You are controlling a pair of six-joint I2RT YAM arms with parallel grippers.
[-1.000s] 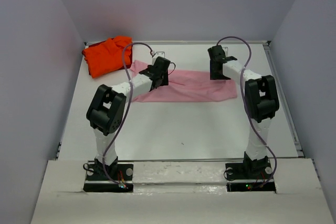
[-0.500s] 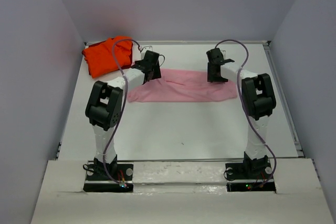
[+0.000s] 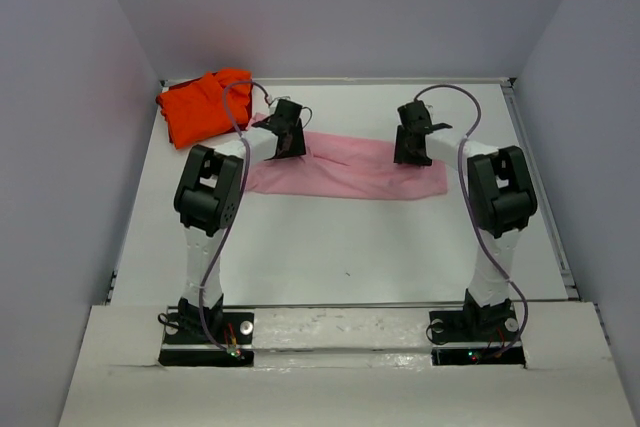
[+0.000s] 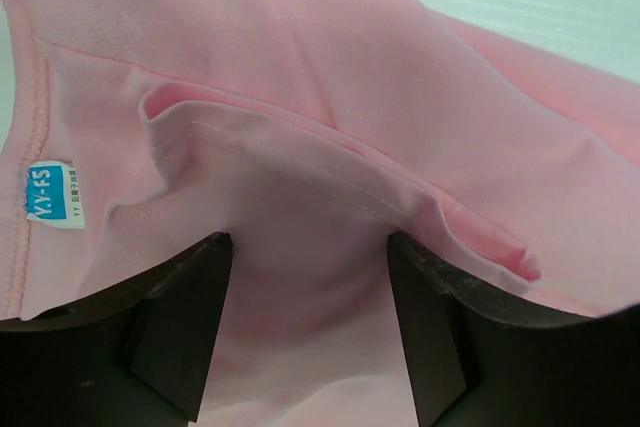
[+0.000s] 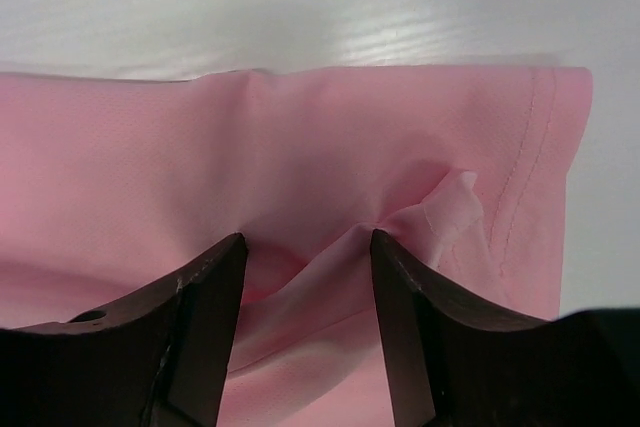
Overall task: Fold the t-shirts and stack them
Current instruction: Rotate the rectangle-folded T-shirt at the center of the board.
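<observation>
The light pink t-shirt (image 3: 350,169) lies folded into a long strip across the middle of the table. My left gripper (image 3: 288,139) hangs over its left end, jaws wide open above the cloth (image 4: 330,117), near a blue neck label (image 4: 55,195). My right gripper (image 3: 412,147) is down on the strip's right end. Its jaws stand open, fingertips (image 5: 215,287) pressing into the pink cloth (image 5: 300,127), and a raised ridge of fabric runs between them. The orange-red t-shirt (image 3: 203,105) lies crumpled at the back left corner, apart from both grippers.
White table (image 3: 340,247) with a raised rim; grey walls stand close at the back and on both sides. Both arm bases (image 3: 205,327) sit at the near edge, and cables loop above the arms.
My left gripper opened and shifted left and back along the pink strip, toward its left end. My right gripper came down and slightly nearer, onto the right end.
</observation>
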